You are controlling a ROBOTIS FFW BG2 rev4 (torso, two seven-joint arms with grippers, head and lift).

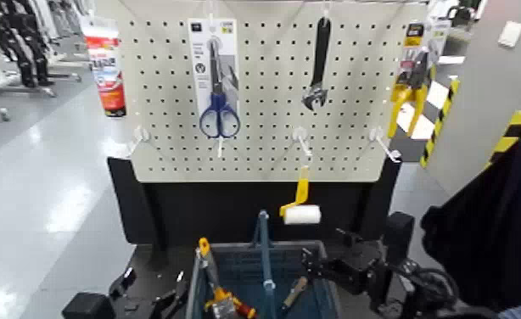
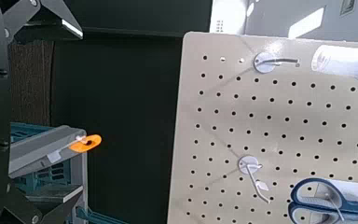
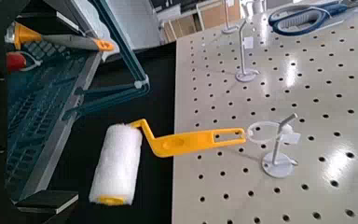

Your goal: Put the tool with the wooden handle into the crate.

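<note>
The tool with the wooden handle (image 1: 295, 293) lies inside the crate (image 1: 230, 254), near its right wall, with its tan handle showing. The crate is blue-grey with a blue bar handle (image 1: 264, 246) and stands below the pegboard. My right gripper (image 1: 313, 270) hovers at the crate's right rim, just above and beside the tool, open and holding nothing. In the right wrist view its fingers (image 3: 45, 200) stand wide apart beside the crate's lattice wall (image 3: 47, 103). My left gripper (image 1: 154, 293) rests open to the left of the crate.
An orange-and-yellow handled tool (image 1: 217, 293) also lies in the crate. A yellow-handled paint roller (image 1: 300, 208) hangs just above the crate's far right corner. The pegboard (image 1: 264, 102) carries blue scissors (image 1: 220, 114), a black wrench (image 1: 317, 68) and yellow pliers (image 1: 410, 89).
</note>
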